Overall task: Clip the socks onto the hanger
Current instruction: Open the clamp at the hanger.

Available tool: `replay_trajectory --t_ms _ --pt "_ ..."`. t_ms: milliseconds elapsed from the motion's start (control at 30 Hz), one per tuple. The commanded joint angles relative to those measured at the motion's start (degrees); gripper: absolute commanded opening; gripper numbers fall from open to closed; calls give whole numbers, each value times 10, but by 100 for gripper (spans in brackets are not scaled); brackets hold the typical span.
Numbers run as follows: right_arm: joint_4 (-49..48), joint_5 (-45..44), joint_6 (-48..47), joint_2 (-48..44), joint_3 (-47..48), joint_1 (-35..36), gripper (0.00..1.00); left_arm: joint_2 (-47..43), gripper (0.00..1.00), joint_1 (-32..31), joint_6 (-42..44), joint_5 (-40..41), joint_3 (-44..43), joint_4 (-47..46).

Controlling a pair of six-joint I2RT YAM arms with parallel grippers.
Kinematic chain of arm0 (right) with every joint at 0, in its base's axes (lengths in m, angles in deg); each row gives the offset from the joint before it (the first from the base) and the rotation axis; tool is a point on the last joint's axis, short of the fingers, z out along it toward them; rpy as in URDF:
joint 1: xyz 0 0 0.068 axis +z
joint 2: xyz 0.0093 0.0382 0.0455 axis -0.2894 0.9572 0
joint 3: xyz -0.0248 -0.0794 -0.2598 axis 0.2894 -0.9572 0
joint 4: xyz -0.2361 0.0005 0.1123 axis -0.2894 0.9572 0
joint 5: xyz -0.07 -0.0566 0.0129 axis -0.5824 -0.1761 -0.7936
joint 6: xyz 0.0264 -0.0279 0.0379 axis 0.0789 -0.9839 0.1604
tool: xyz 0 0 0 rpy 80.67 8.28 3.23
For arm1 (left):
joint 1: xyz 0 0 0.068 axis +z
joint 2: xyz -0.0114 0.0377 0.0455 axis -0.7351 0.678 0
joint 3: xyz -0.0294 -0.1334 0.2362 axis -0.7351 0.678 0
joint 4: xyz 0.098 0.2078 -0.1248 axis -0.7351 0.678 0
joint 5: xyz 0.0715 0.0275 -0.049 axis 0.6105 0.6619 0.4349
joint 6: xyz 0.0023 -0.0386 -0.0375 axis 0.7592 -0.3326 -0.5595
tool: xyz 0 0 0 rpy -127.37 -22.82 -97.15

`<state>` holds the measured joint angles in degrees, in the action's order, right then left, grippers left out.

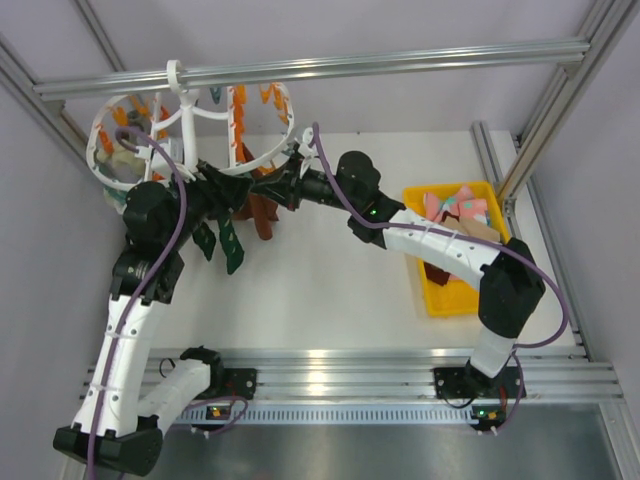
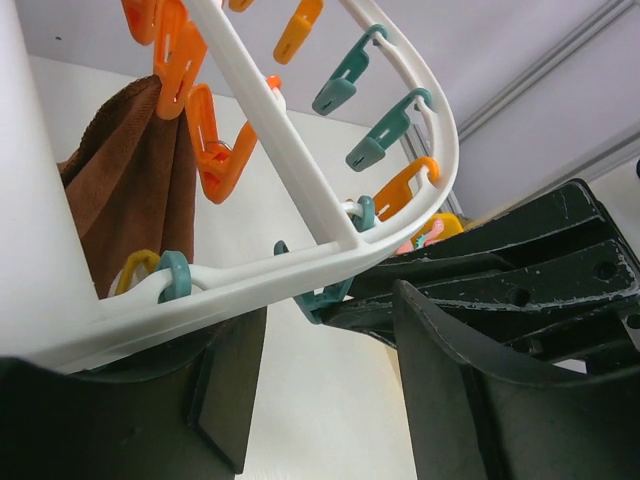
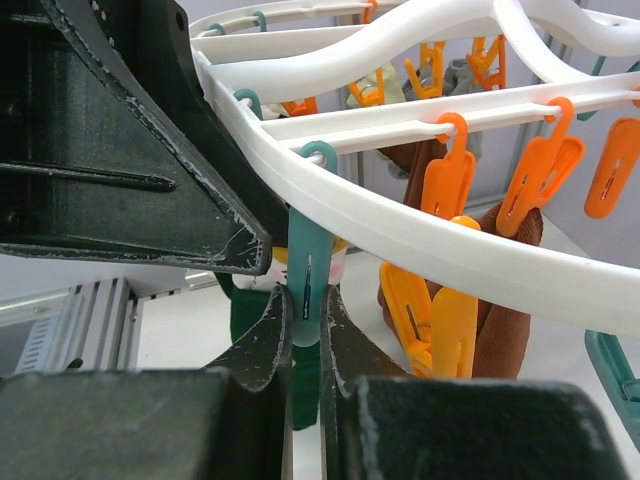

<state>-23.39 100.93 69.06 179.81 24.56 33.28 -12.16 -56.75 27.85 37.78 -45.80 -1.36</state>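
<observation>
My right fingers [image 3: 305,340] clenched a springy teal clip [image 3: 305,285] on the light, rigid hanger [image 3: 450,235] by the desk's far-left corner; my left fingers [image 2: 325,335] gaped under its rim. The limp socks [image 1: 452,208] at the right edge would need pinching at the cuff.
</observation>
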Motion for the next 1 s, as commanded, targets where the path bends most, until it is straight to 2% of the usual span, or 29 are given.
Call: replay_trajectory --t_ms 0,167,833,967 --pt "-27 52 5 -15 32 11 0 28 59 13 2 64 -23 -64" --pt "-29 58 4 -12 28 13 0 28 60 13 -27 58 -6 -125" --pt "-42 70 10 -3 34 18 0 68 55 -8 -47 105 0 -177" --pt "-39 71 11 -1 37 22 0 65 55 -14 -49 104 12 -218"
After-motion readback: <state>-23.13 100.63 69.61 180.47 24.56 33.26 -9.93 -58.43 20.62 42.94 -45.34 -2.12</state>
